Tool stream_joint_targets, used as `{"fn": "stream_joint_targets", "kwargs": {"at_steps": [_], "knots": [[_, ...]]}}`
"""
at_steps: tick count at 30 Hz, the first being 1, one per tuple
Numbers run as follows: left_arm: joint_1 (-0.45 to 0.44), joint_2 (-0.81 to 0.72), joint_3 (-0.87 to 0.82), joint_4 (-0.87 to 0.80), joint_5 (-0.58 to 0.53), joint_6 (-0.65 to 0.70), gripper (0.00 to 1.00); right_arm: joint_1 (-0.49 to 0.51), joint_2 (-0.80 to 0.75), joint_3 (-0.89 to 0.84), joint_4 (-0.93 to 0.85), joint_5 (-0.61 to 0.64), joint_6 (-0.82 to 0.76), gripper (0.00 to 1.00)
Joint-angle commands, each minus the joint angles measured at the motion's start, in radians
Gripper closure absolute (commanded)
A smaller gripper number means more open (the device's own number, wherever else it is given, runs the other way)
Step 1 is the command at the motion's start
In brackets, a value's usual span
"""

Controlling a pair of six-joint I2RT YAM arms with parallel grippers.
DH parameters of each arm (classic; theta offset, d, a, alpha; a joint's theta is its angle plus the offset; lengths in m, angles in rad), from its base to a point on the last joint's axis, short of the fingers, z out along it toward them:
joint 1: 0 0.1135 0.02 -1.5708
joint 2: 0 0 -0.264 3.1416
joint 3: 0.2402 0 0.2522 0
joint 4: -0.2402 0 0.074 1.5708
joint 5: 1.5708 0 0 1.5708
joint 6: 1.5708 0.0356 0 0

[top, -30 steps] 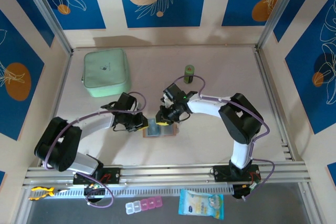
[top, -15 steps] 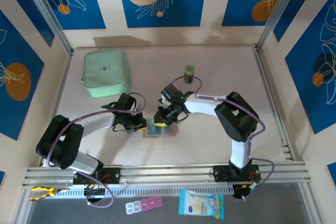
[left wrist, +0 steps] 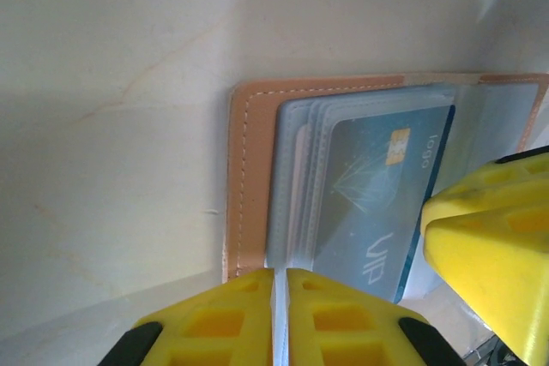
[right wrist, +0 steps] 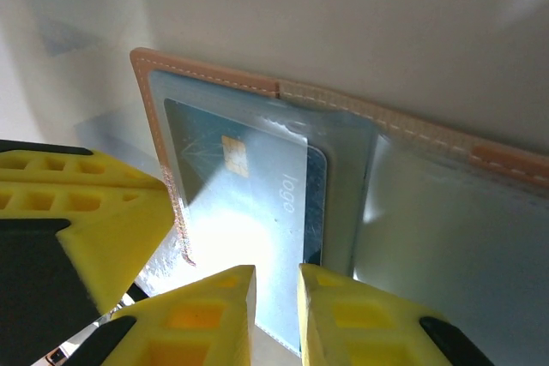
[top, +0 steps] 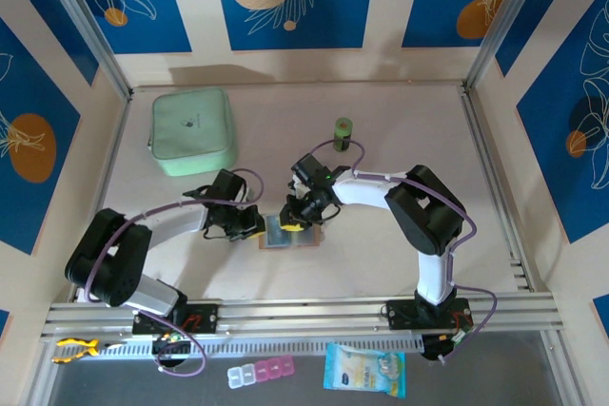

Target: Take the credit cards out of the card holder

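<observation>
While the top view sets the open card holder [top: 300, 238] on the table [top: 381, 140] between the arms, the left wrist view shows the left gripper [left wrist: 280, 315] pinched on its clear sleeve. From the right wrist, the right gripper [right wrist: 274, 315] stands narrow, parted over the near edge of the blue credit card [right wrist: 249, 186].

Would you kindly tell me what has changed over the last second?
The right claw slid a little left over the open card holder. The left claw narrowed on the holder's clear sleeve; the holder, the green case and the green cylinder did not move.
</observation>
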Motion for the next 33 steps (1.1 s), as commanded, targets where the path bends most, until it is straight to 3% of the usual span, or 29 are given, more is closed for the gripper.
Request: {"fn": "stream_joint_targets", "kwargs": {"at_steps": [1, 14, 33], "knots": [[0.012, -0.033, 0.031, -0.025, 0.036, 0.014, 0.88, 0.006, 0.015, 0.031, -0.029, -0.018, 0.013, 0.78], [0.008, 0.028, 0.035, 0.024, 0.097, 0.01, 0.9, 0.006, 0.03, 0.038, -0.026, -0.028, 0.01, 0.79], [0.008, 0.059, 0.001, 0.023, 0.065, 0.02, 0.9, 0.005, 0.039, 0.037, -0.06, -0.012, 0.017, 0.8]]}}
